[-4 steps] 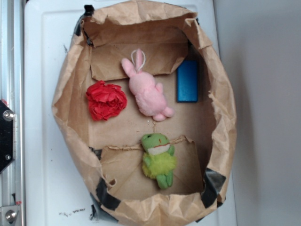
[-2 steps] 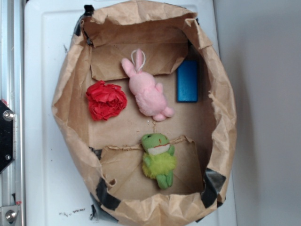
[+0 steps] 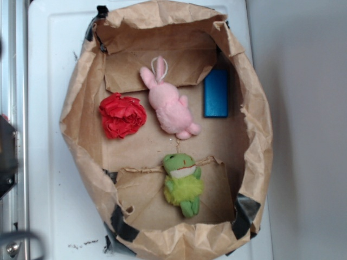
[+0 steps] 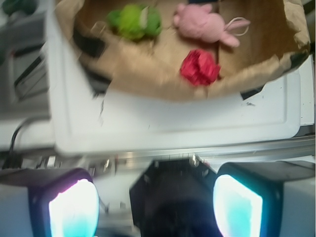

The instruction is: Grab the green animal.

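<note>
Green plush frog (image 3: 183, 184) with fluffy yellow-green skirt lies low in the crumpled brown paper bag (image 3: 76, 135), below the pink plush bunny (image 3: 171, 105). Wrist view: end effector (image 4: 155, 205) spread wide, well outside the bag — its wall could snag the descent.

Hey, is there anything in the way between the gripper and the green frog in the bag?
Only the paper bag's near wall stands between the open gripper and the green frog. The red wad and pink bunny lie to one side.
</note>
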Controlling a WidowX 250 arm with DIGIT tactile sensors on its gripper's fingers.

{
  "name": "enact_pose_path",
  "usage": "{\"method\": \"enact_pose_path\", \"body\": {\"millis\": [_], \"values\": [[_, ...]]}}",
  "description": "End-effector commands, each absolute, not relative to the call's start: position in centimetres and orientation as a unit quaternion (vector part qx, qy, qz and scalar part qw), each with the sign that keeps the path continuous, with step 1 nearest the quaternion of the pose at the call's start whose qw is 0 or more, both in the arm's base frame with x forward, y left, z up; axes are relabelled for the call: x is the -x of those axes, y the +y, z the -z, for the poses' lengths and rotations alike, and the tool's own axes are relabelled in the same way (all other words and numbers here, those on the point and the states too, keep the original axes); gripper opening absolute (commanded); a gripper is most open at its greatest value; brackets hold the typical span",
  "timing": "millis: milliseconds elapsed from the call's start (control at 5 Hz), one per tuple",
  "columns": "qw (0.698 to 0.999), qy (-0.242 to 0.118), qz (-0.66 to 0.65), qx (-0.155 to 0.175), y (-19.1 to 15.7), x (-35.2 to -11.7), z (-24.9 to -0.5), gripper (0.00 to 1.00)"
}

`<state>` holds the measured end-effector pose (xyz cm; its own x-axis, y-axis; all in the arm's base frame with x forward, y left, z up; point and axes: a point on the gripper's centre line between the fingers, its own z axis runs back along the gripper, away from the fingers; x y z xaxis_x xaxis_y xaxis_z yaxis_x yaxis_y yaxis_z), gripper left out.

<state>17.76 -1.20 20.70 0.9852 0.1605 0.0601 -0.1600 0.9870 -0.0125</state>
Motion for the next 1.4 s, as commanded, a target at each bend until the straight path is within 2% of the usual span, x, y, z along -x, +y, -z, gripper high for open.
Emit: {"method": "enact_pose_path", "body": {"millis": [0, 200, 400, 800, 1000, 1200], "values": [[0.992, -0.122, 0.036, -0.004, -1.5, -24.7, -19.1, 1.0], [0.978, -0.133, 0.16, 0.007, -0.1, -25.5, -17.5, 1.0], [0.97, -0.086, 0.225, 0.013, 1.1, -26.8, -16.8, 1.0], [0.97, -0.086, 0.225, 0.013, 1.1, -26.8, -16.8, 1.0], [0.926, -0.155, 0.342, 0.026, 0.0, -25.4, -15.8, 1.0], [0.889, -0.204, 0.408, 0.027, -0.9, -27.8, -13.3, 1.0]]}}
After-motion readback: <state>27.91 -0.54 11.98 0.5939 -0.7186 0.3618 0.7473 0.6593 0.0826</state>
